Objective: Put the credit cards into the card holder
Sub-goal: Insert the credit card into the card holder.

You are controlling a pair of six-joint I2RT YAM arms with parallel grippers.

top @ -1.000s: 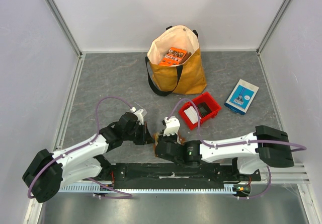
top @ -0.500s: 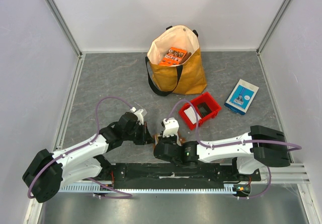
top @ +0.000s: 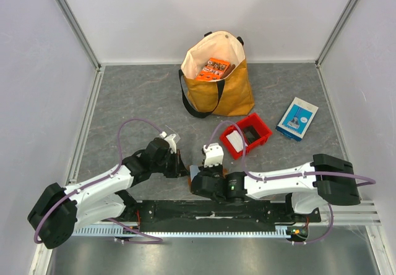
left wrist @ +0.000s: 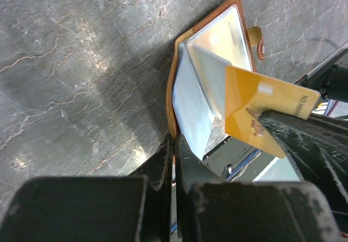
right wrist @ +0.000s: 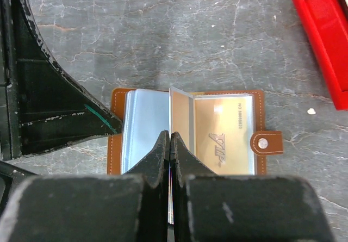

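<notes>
The left gripper (left wrist: 174,144) has its jaws pressed together on the near brown edge of the card holder (right wrist: 259,117), pinning it to the grey table (top: 136,102). The holder lies open just ahead of both grippers and between them, its clear sleeves fanned up and its snap tab pointing right. The right gripper (right wrist: 169,136) is closed tight at the raised free edge of one upright sleeve at the holder's middle; whether it pinches that sleeve cannot be told. Just right of its fingertips a gold card (right wrist: 223,136) sits in the right-hand sleeve.

Further right and back, well apart from the grippers, a red bin (top: 265,140) holds a white card (top: 234,140) and a dark card (top: 250,133). A blue-and-white box (top: 297,118) lies beyond it.
</notes>
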